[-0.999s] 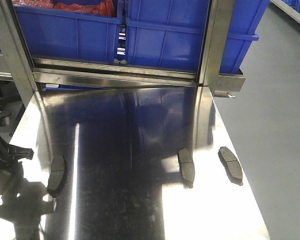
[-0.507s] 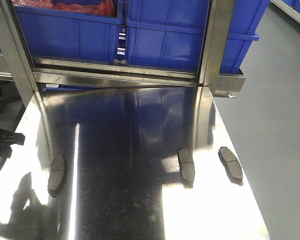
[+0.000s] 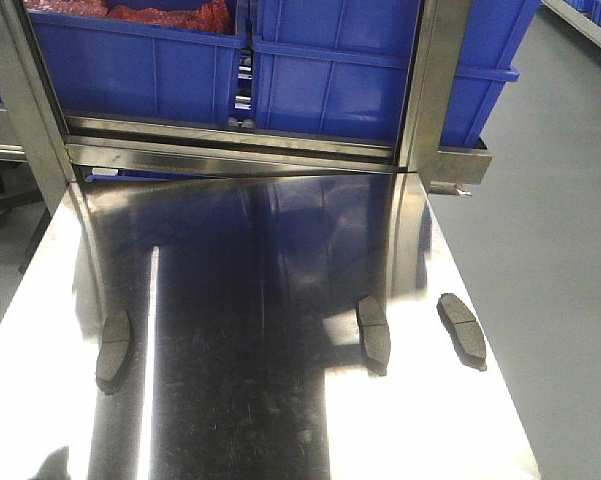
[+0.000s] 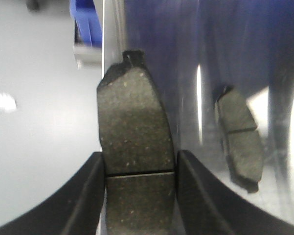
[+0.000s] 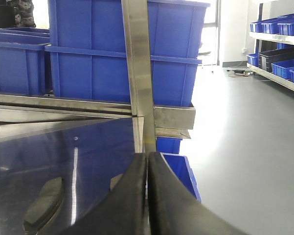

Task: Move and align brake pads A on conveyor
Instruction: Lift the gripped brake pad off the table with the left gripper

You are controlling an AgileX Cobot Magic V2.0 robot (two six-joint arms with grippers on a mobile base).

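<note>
Left end effector [image 4: 140, 156] astride cropped pad [image 4: 133, 110]

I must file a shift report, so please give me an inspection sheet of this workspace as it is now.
Surface: shiny steel table; no conveyor in view.
Job's things: three brake pads lie flat on the table: left pad, middle pad, right pad. A fourth pad sits between the left gripper's fingers.
Clutter: nothing seen.
Grippers: left gripper closed on the fourth pad; right gripper closed, empty.
Cables: nothing seen.
Surroundings: blue bins on a steel rack behind the table; grey floor.
</note>
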